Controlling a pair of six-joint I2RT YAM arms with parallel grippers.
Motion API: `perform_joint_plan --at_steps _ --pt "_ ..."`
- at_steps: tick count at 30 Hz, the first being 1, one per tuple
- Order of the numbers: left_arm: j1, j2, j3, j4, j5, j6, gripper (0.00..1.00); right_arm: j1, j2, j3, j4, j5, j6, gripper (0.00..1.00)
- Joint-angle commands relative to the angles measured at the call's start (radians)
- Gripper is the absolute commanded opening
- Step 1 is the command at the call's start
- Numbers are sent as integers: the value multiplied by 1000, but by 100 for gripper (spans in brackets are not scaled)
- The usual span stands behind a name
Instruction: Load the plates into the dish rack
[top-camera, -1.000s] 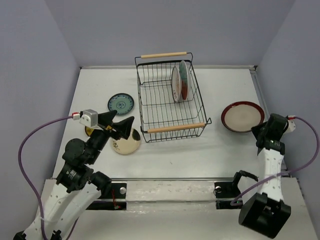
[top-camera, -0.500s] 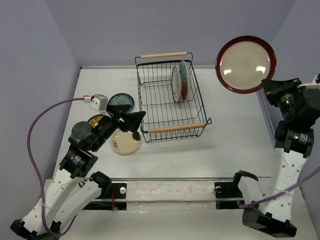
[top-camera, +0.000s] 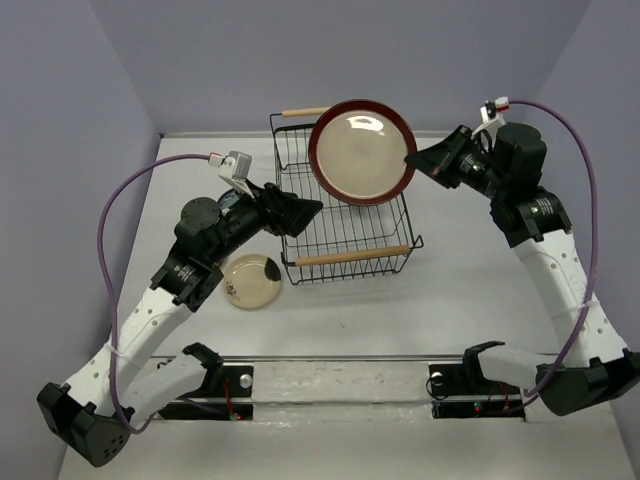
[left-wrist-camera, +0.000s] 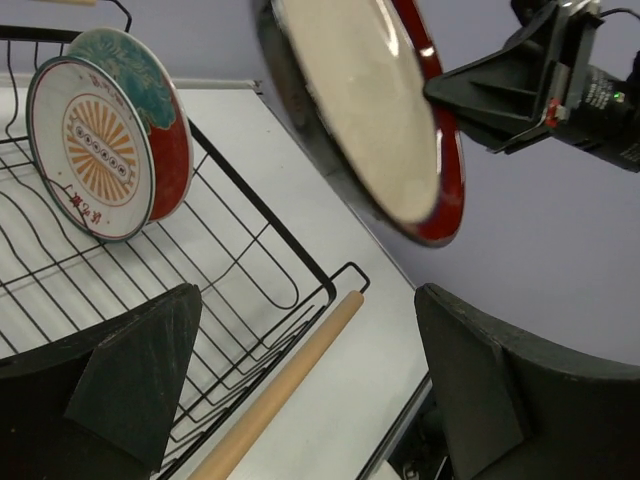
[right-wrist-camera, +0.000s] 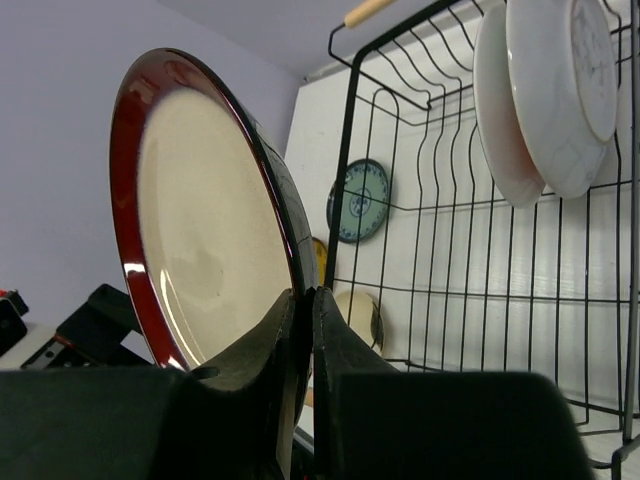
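My right gripper (top-camera: 414, 160) is shut on the rim of the larger dark-red-rimmed plate (top-camera: 362, 150) and holds it tilted on edge above the black wire dish rack (top-camera: 345, 228). The grip shows in the right wrist view (right-wrist-camera: 305, 300), with the plate (right-wrist-camera: 200, 220) left of the fingers. The white-orange sunburst plate (left-wrist-camera: 100, 150) and the red teal-floral plate (left-wrist-camera: 165, 110) stand upright in the rack. My left gripper (top-camera: 305, 212) is open and empty at the rack's near left side. The cream plate (top-camera: 250, 280) lies on the table. The teal-blue plate (right-wrist-camera: 362, 200) and a sliver of the yellow-brown plate (right-wrist-camera: 318, 256) lie beyond.
The rack's near wooden handle (top-camera: 352, 256) lies just right of my left gripper (left-wrist-camera: 305, 310); the far handle (top-camera: 305, 111) is partly hidden by the held plate. A white table (top-camera: 470, 290) is walled on three sides. The left arm covers the yellow-brown plate and part of the teal-blue plate in the top view.
My right arm swung the dark-red-rimmed plate left, from high over the table's right side to above the rack. My left arm moved up and right, close to the rack's left side.
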Motion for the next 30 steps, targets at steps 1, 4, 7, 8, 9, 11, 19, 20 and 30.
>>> perform_joint_plan --at_steps 1,4,7,8,9,11,19,20,30 --pt "23 27 44 147 84 -60 99 98 8 96 233 18 28 7" --pt "60 34 -8 217 121 -114 99 147 23 85 242 32 20 7" --pt "109 21 -42 283 148 -168 99 177 29 70 249 40 19 7" --pt "123 11 -60 321 180 -183 99 187 25 61 251 55 19 7" --pt "141 6 -65 328 185 -198 99 187 26 56 254 50 17 7" --pt "157 -2 -67 326 184 -200 99 198 29 53 277 15 22 7" --pt "212 24 -87 355 234 -239 55 276 100 62 320 -61 28 7" --pt "212 14 -91 364 236 -242 45 288 121 64 315 -69 26 7" --pt "275 -94 -142 409 383 -272 5 298 210 73 345 -367 -92 64"
